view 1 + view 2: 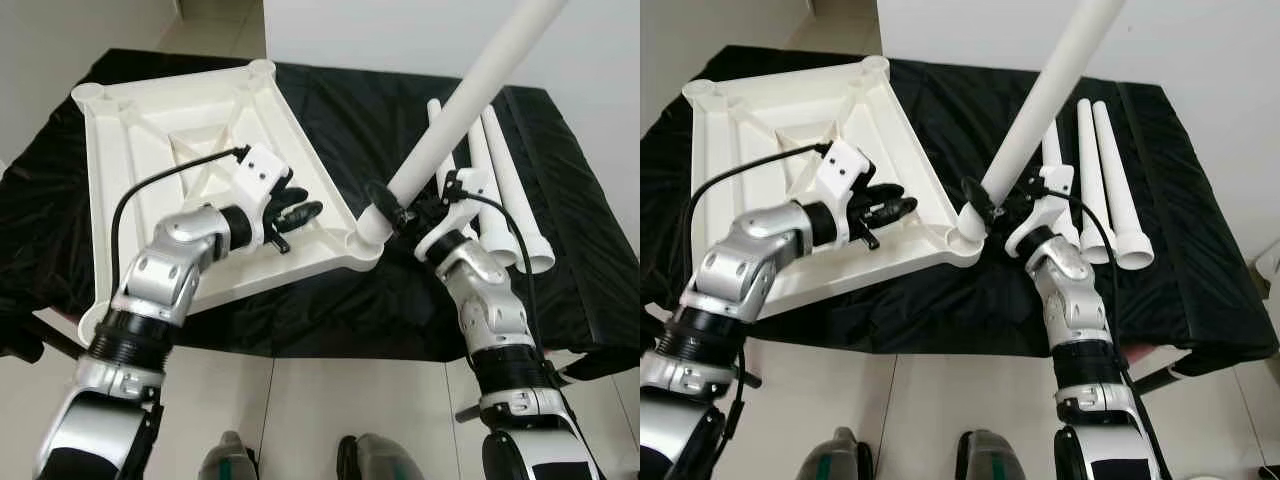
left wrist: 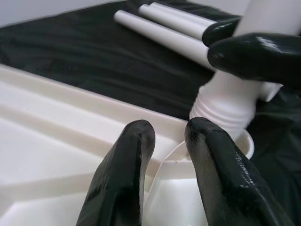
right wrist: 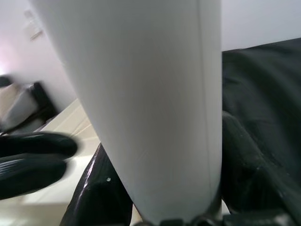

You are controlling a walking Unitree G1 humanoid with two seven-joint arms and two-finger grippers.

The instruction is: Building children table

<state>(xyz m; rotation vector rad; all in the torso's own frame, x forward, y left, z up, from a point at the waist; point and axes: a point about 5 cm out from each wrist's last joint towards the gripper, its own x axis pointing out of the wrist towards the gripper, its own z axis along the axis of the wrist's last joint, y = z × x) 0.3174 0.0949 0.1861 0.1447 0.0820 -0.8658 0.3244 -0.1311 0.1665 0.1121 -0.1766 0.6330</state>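
Note:
A white plastic tabletop (image 1: 150, 130) lies upside down on a table draped in black cloth. My right gripper (image 1: 400, 212) is shut on a long white leg (image 1: 450, 120) near its lower end. The leg tilts up and to the right, and its ribbed end (image 2: 225, 113) sits in the tabletop's near right corner socket (image 1: 365, 240). My left gripper (image 1: 298, 208) hovers over the tabletop's underside just left of that corner. Its fingers (image 2: 127, 174) stand a narrow gap apart with nothing between them. Three spare white legs (image 1: 500, 190) lie side by side right of the tabletop.
The black cloth (image 1: 400, 110) covers the whole table, and its front edge runs beneath my forearms. A white wall stands behind it on the right. Pale floor tiles (image 1: 300, 410) lie below, with my feet at the bottom edge.

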